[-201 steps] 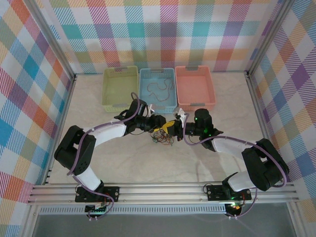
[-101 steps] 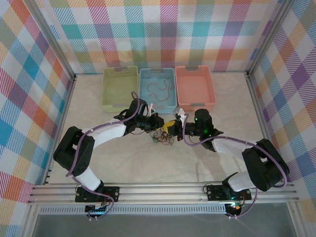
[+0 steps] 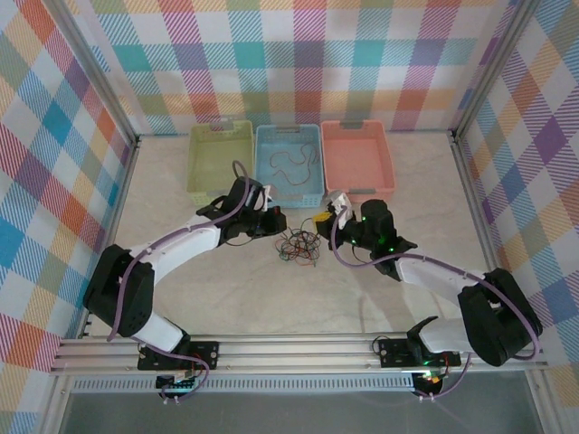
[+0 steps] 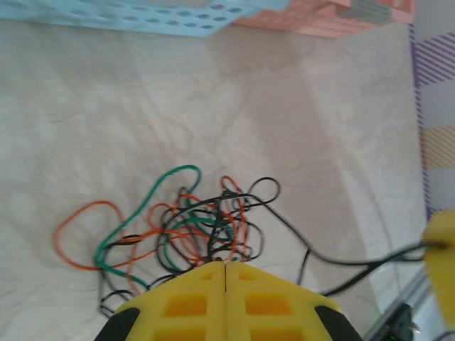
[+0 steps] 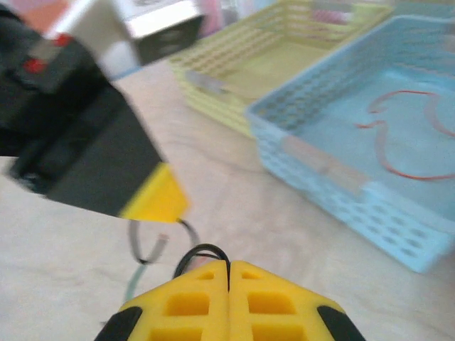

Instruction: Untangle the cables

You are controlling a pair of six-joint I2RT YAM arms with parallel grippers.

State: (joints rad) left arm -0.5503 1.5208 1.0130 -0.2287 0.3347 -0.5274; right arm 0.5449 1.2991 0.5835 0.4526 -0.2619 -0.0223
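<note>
A tangle of thin black, orange and green cables (image 3: 300, 246) lies on the table between my two grippers, and it spreads out just beyond my fingers in the left wrist view (image 4: 188, 227). My left gripper (image 3: 278, 220) (image 4: 225, 264) is shut, with dark strands of the tangle running into its tip. My right gripper (image 3: 324, 220) (image 5: 228, 263) is shut on a black cable that loops out of its tip. That black cable (image 4: 334, 263) stretches from the tangle to the right gripper's yellow finger (image 4: 442, 249). A short black strand hangs from the left gripper's yellow finger (image 5: 153, 199).
Three baskets stand in a row behind the grippers: green (image 3: 220, 161), blue (image 3: 288, 163) and pink (image 3: 357, 158). Thin red and dark cables (image 5: 391, 142) lie in the blue one (image 5: 327, 167). Open table lies in front of the tangle.
The left gripper has shut on the tangle. Both grippers have drawn apart and slightly toward the baskets, so the cable pile now lies exposed between them and is more spread out.
</note>
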